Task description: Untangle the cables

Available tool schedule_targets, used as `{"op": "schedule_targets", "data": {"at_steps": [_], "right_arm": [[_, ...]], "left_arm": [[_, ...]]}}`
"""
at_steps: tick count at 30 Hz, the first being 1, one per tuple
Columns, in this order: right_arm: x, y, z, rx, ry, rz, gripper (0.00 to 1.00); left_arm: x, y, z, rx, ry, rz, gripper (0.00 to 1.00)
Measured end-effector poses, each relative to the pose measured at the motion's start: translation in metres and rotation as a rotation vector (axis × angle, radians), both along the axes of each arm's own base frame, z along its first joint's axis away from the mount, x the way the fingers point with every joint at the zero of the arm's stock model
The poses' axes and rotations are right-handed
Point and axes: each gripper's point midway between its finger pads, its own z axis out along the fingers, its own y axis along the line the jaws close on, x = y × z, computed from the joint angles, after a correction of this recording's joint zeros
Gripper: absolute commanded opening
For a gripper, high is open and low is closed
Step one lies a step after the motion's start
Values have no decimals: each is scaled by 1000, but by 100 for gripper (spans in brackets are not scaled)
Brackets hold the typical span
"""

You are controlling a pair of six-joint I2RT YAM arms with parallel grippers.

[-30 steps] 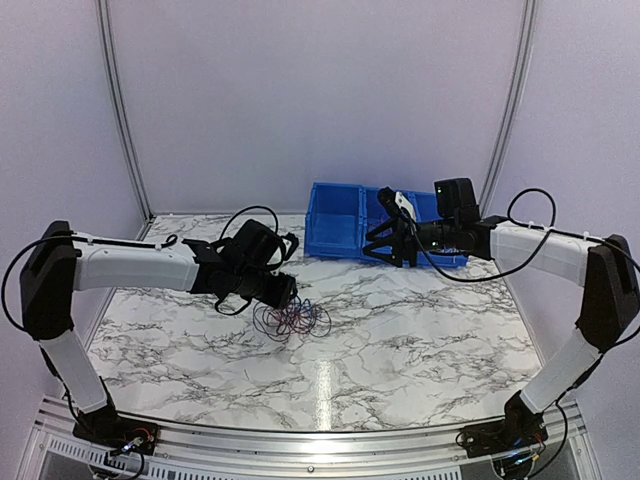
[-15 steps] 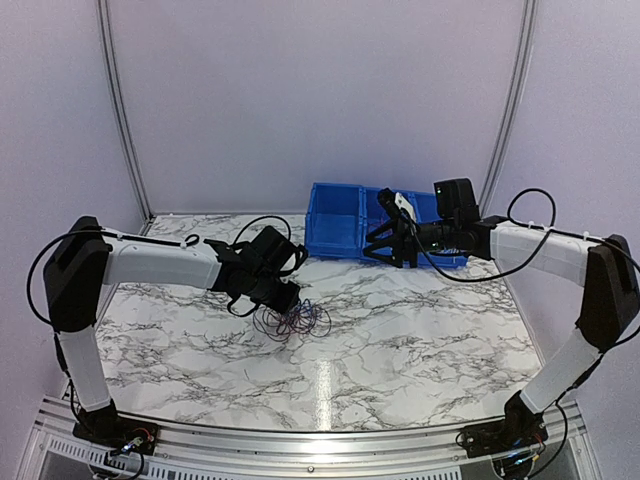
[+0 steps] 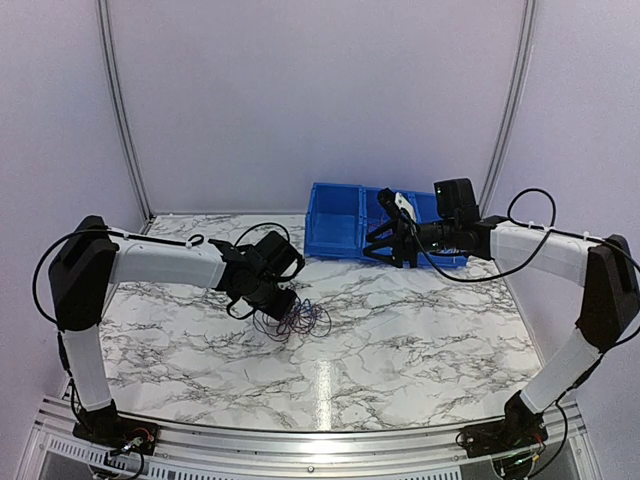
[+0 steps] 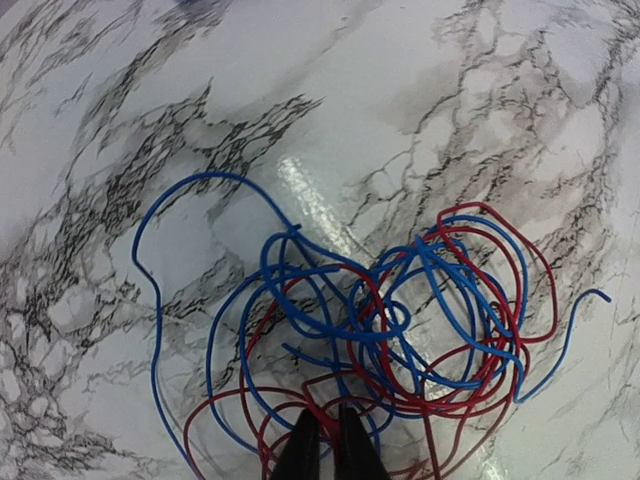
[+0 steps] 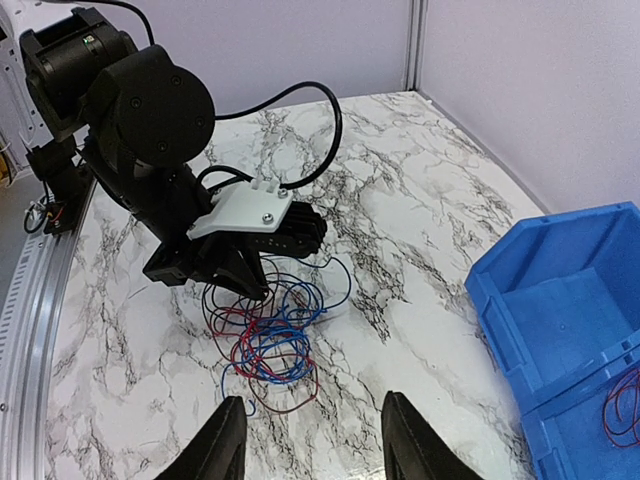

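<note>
The cables (image 3: 298,320) lie in one loose tangle on the marbled table (image 3: 420,350), left of its middle and well apart from the blue bin (image 3: 335,235) at the back. In the left wrist view the cables (image 4: 400,330) are mostly blue and red strands curled in overlapping loops, with one blue loop swinging out wide to the left and a blue end trailing off to the right. The right wrist view also shows a few dark loops on the side of the cables (image 5: 265,340) nearest the left arm. The left gripper (image 3: 283,305) is down at the edge of the tangle, tilted into it. Its fingertips (image 4: 305,445) are drawn almost together, with only a thin slit between them. Red strands cross right at the tips, but whether one is pinched cannot be told. The right gripper (image 3: 385,240) hangs in the air by the bin's front edge, facing the tangle across the table. Its fingers (image 5: 228,440) stand apart with nothing between them. In that view a red loop (image 5: 620,405) lies inside one compartment of the bin (image 5: 560,300), at the frame's lower right edge.
</note>
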Motion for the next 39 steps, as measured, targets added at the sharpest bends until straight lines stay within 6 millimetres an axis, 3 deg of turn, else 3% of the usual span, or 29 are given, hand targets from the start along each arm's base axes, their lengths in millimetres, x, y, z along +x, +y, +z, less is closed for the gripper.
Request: {"op": "schedule_targets", "data": {"at_steps": [5, 8, 10, 13, 17, 20, 23, 25, 29, 33, 37, 39], "right_arm": [[0, 0, 0, 1, 0, 1, 45], [-1, 1, 1, 6, 2, 8, 45], [-2, 1, 2, 13, 4, 12, 45], [-4, 4, 2, 20, 22, 18, 46], [-12, 22, 9, 25, 57, 43, 58], [-15, 47, 41, 63, 55, 69, 63], [-15, 72, 87, 114, 22, 107, 67], [-20, 86, 113, 137, -9, 137, 70], [-45, 117, 132, 150, -27, 217, 78], [-65, 150, 125, 133, -2, 282, 81], [-62, 180, 105, 111, 45, 297, 79], [-56, 186, 88, 92, 86, 285, 72]], "left_arm": [[-5, 4, 3, 16, 20, -10, 0], [-9, 8, 23, 5, 8, -20, 0], [-10, 11, 50, -21, -32, -25, 0], [-12, 19, 108, -90, -133, -29, 0], [-20, 34, 185, -200, -275, -35, 0], [-28, 44, 234, -281, -360, -37, 0], [-36, 50, 265, -343, -408, -46, 0], [-40, 50, 278, -374, -422, -59, 0], [-46, 48, 295, -423, -434, -83, 0], [-49, 45, 301, -449, -437, -101, 0], [-51, 43, 301, -460, -430, -114, 1], [-52, 42, 301, -465, -427, -121, 1]]}}
